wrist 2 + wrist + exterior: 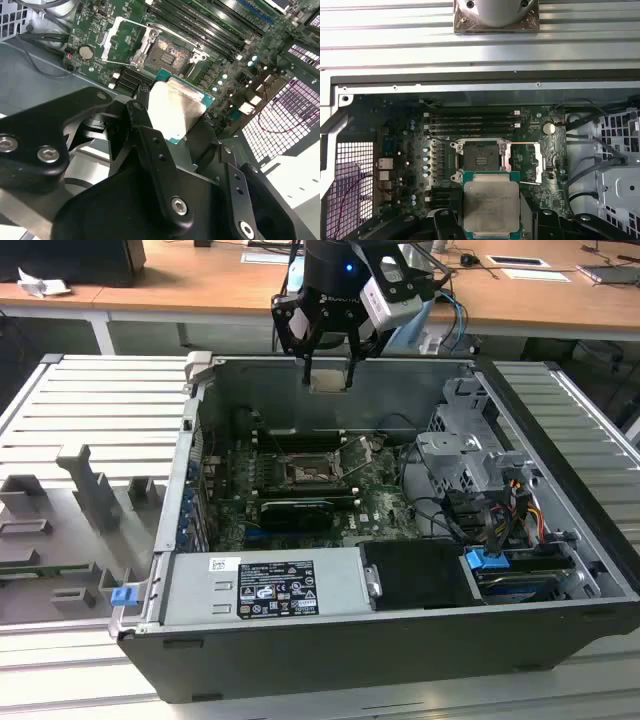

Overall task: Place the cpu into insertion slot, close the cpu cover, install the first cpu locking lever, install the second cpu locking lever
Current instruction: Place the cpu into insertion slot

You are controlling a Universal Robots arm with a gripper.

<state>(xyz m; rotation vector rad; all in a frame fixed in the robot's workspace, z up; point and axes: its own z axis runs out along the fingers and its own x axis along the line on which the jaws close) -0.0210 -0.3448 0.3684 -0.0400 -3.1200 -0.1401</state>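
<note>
My gripper (328, 372) hangs over the back wall of the open computer case, shut on the cpu (328, 381). Both wrist views show the cpu (491, 202) (176, 106), a silver-topped square with a green edge, clamped between the black fingers (142, 117). It is held high above the board. Below it lies the insertion slot (480, 159) (167, 50) (308, 473), with its dark centre bare. The cpu cover (533, 161) (119, 36) (353, 454) is a silver frame swung open to one side of the socket. A thin lever wire (522, 145) stands raised beside it.
Long black memory slots (470, 122) run beside the socket, and a long black card (297, 510) lies in front of it. A power supply (265, 585) sits at the case front. A drive cage and cables (480, 480) are on the exterior view's right. Grey fixtures (90, 490) stand on the ribbed table.
</note>
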